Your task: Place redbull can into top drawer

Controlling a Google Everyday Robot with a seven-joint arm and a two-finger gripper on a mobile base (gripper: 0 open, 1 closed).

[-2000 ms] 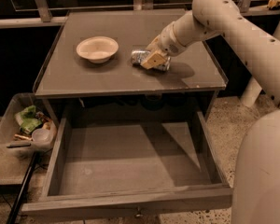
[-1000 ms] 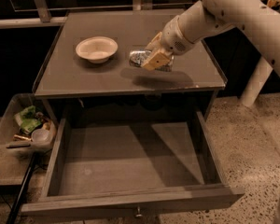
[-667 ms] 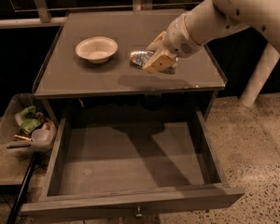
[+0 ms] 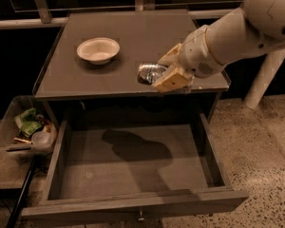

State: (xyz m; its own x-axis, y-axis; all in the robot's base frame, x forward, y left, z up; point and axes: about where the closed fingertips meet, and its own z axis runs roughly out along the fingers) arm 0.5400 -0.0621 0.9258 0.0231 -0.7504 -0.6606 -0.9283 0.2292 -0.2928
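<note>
The redbull can (image 4: 149,72), shiny silver with dark markings, lies sideways between the tan fingers of my gripper (image 4: 165,73). The gripper is shut on it and holds it in the air over the front edge of the tabletop. Below it the top drawer (image 4: 133,201) stands pulled out, wide, grey and empty, with a small metal knob on its front panel. The arm's shadow falls on the drawer floor.
A cream-white bowl (image 4: 98,50) sits on the left of the grey tabletop (image 4: 128,27). A clear plastic bin (image 4: 9,122) with clutter stands left of the drawer. A white post stands at the right on the speckled floor (image 4: 261,141).
My gripper has lifted the can off the tabletop and carried it forward toward the table's front edge, over the open drawer. The arm has swung closer to the camera.
</note>
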